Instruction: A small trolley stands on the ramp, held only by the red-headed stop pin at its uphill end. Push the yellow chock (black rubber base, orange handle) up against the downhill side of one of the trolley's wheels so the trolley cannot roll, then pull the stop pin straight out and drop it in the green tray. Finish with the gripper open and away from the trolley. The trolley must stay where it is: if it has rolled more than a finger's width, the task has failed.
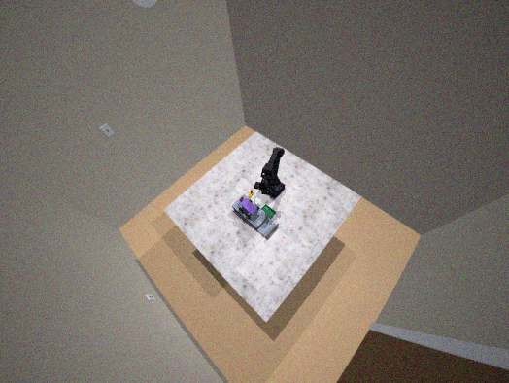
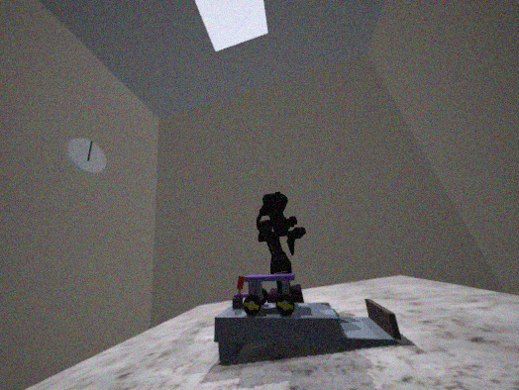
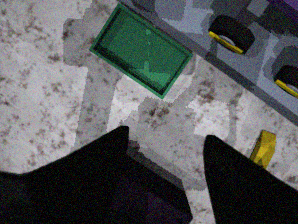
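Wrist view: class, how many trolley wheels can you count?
2: one wheel right of the green tray, another wheel at the right edge. Others may be hidden or out of frame.

A round wall clock (image 2: 86, 155) with a dark hand hangs on the wall beyond the counter's edge, a bright square ceiling light (image 2: 235, 22) glows above, and two pale wall plates, an upper (image 1: 107, 129) and a lower (image 1: 150, 296), sit off the counter's left corner.

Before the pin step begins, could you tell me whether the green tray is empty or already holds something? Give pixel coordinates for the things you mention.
Empty: the tray (image 1: 268, 211) (image 3: 142, 50) shows bare green inside, no red-headed pin.
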Available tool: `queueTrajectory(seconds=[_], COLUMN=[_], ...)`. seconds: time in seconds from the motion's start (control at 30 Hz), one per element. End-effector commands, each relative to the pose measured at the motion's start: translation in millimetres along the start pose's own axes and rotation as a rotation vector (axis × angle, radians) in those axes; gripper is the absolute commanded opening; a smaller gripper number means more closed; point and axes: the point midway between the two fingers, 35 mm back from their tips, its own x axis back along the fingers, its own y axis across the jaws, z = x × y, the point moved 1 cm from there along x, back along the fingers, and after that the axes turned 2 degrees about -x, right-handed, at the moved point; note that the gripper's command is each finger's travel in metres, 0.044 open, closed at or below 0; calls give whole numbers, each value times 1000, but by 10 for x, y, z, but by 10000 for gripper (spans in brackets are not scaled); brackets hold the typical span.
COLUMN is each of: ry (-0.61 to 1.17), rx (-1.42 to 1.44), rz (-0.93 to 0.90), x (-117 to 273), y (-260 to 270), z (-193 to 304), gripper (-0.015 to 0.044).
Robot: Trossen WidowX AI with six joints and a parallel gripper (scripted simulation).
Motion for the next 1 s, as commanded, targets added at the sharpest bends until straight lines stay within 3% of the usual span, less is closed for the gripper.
queueTrajectory(seconds=[0.0,0.97], ry=[35,208], rx=[116,919], rz=[13,-68], x=[-90,-477], y=[-140,-1228], z=[-4,410], gripper=[190,190])
